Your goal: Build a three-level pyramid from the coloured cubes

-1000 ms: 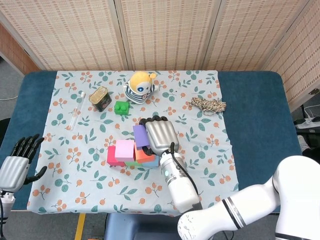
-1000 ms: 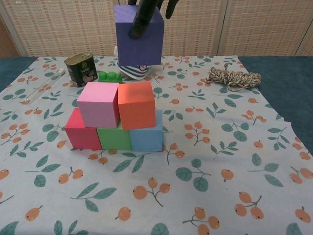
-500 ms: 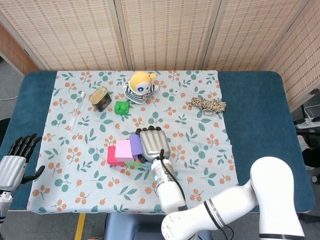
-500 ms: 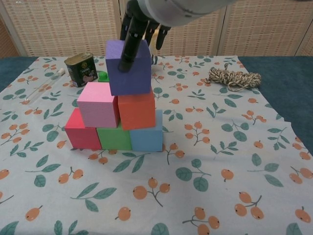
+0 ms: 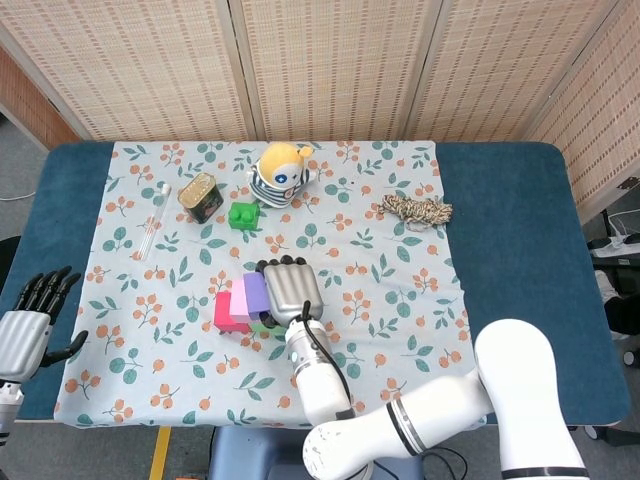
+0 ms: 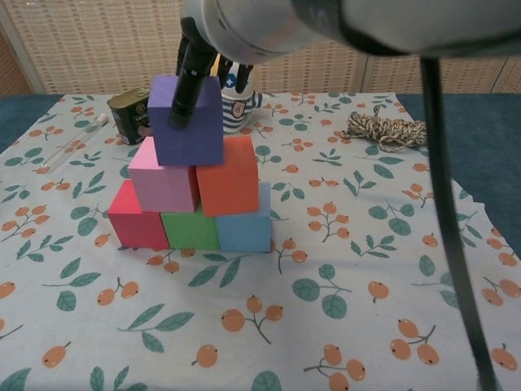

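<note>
My right hand (image 5: pixel 288 290) grips the purple cube (image 6: pixel 187 120) from above, its dark thumb (image 6: pixel 186 90) running down the cube's front face. The purple cube (image 5: pixel 255 293) hangs slightly tilted, low over the pink cube (image 6: pixel 163 183) and the left edge of the orange cube (image 6: pixel 229 175). I cannot tell whether it touches them. Pink and orange sit side by side on a bottom row of red (image 6: pixel 134 216), green (image 6: pixel 190 230) and blue (image 6: pixel 244 228) cubes. My left hand (image 5: pixel 35 320) is open and holds nothing, off the cloth at the lower left.
Behind the stack stand a tin can (image 6: pixel 130 114), a green toy brick (image 5: pixel 242 215) and a striped plush toy (image 5: pixel 280 175). A coil of rope (image 6: pixel 387 129) lies at the back right, and a clear tube (image 5: pixel 152 225) at the far left of the flowered cloth.
My right hand has carried the purple cube down and to the left, from high above the orange cube to low over the pink one. The left hand has barely moved.
</note>
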